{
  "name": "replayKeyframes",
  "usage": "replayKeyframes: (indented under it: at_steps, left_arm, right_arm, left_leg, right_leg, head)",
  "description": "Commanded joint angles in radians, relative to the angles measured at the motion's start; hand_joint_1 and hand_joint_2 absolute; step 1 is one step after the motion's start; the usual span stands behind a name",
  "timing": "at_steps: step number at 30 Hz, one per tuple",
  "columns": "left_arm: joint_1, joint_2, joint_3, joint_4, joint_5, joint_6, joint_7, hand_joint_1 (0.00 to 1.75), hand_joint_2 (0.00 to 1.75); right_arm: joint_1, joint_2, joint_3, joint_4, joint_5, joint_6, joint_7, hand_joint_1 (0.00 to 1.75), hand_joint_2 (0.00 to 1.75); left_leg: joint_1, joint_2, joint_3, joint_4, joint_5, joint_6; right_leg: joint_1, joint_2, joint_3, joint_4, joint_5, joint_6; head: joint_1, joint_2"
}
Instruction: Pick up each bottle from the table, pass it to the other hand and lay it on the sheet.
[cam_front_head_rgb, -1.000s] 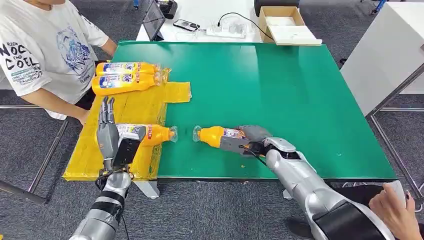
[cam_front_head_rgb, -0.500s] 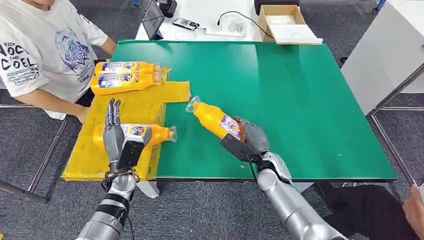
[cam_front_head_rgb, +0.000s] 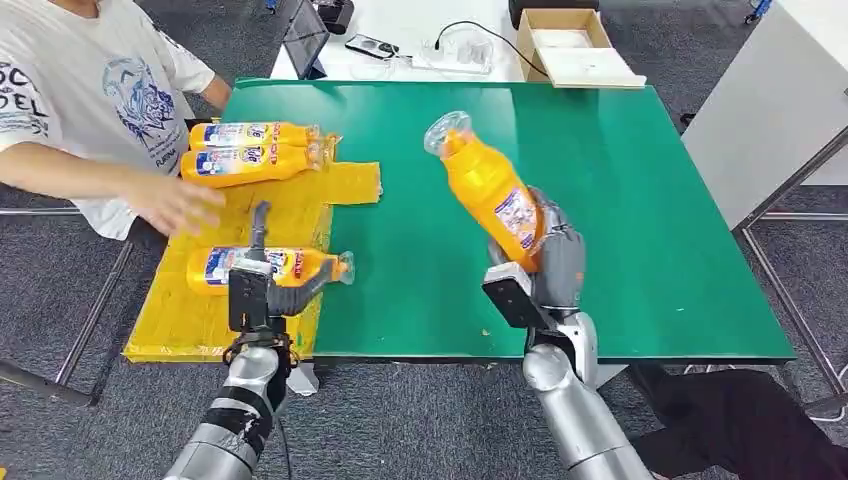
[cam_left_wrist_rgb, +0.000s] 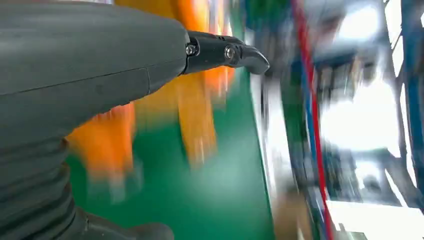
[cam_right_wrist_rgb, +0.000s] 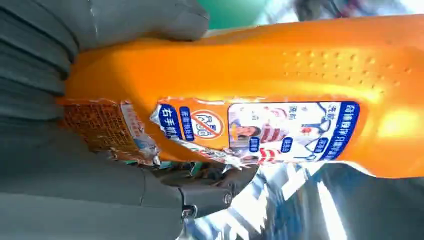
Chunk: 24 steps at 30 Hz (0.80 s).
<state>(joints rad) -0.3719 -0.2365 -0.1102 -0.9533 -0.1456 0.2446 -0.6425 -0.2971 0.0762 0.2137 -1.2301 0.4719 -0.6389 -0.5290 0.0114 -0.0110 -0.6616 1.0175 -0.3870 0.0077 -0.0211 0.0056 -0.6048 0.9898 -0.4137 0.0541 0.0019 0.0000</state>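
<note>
My right hand (cam_front_head_rgb: 548, 262) grips an orange bottle (cam_front_head_rgb: 487, 187) by its base, raised above the green worktop (cam_front_head_rgb: 620, 180), clear cap tilted far and left. My left hand (cam_front_head_rgb: 262, 283) hangs over the near bottle (cam_front_head_rgb: 272, 266) on the yellow sheet (cam_front_head_rgb: 300, 210), its fingers (cam_left_wrist_rgb: 225, 52) holding nothing. A person's hand (cam_front_head_rgb: 175, 203) reaches over the sheet.

The robot has two shiny silver arms. Each wrist wears a black box. The right hand (cam_front_head_rgb: 548, 262) is grey, with a ribbed grey cover. The left hand (cam_front_head_rgb: 262, 272) has dark fingers and small silver screws.
</note>
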Motion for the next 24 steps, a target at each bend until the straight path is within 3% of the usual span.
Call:
replayKeyframes:
  at_steps: [1,4,13,21,24]
  left_arm:
    - [-0.009,-0.011,-0.119,-0.062,0.236,-0.405,0.117,0.00,1.75]
    - [-0.002,0.010,-0.155,-0.084,0.293,-0.511,0.136,0.00,1.75]
    - [-0.006,0.010,-0.177,-0.058,0.456,-0.707,0.166,0.00,1.75]
    - [-0.022,0.003,-0.206,-0.032,0.468,-0.736,0.168,0.00,1.75]
    - [-0.044,-0.003,-0.229,0.003,0.470,-0.747,0.169,0.00,1.75]
  right_arm:
    - [0.038,0.037,-0.113,-0.051,0.004,-0.005,-0.113,1.75,1.75]
    - [0.038,0.041,-0.105,-0.005,0.002,0.010,-0.166,1.75,1.75]
    - [0.040,0.040,-0.007,0.040,-0.091,0.080,-0.169,1.75,1.75]
    - [-0.029,0.077,0.052,0.171,-0.083,0.118,-0.169,1.75,1.75]
    - [-0.081,0.096,0.144,0.289,0.002,0.142,-0.169,1.75,1.75]
  left_leg:
    - [0.000,0.000,0.003,0.001,-0.002,0.000]
    - [0.001,0.002,0.005,0.000,-0.003,0.000]
    - [0.000,0.003,0.005,-0.001,-0.002,0.000]
    - [0.000,0.004,0.003,0.000,-0.002,0.000]
    - [0.001,0.004,0.005,0.000,-0.002,0.000]
  right_leg:
    - [0.001,-0.001,0.003,0.000,-0.001,-0.002]
    - [0.002,-0.001,0.005,-0.001,-0.002,-0.003]
    - [0.001,0.001,0.005,-0.001,-0.001,-0.003]
    - [0.001,0.002,0.002,-0.001,0.000,-0.002]
    - [0.002,0.002,0.004,-0.001,-0.001,-0.003]
  head:
    - [0.000,0.000]
    - [0.000,0.000]
    - [0.000,0.000]
    - [0.000,0.000]
    - [0.000,0.000]
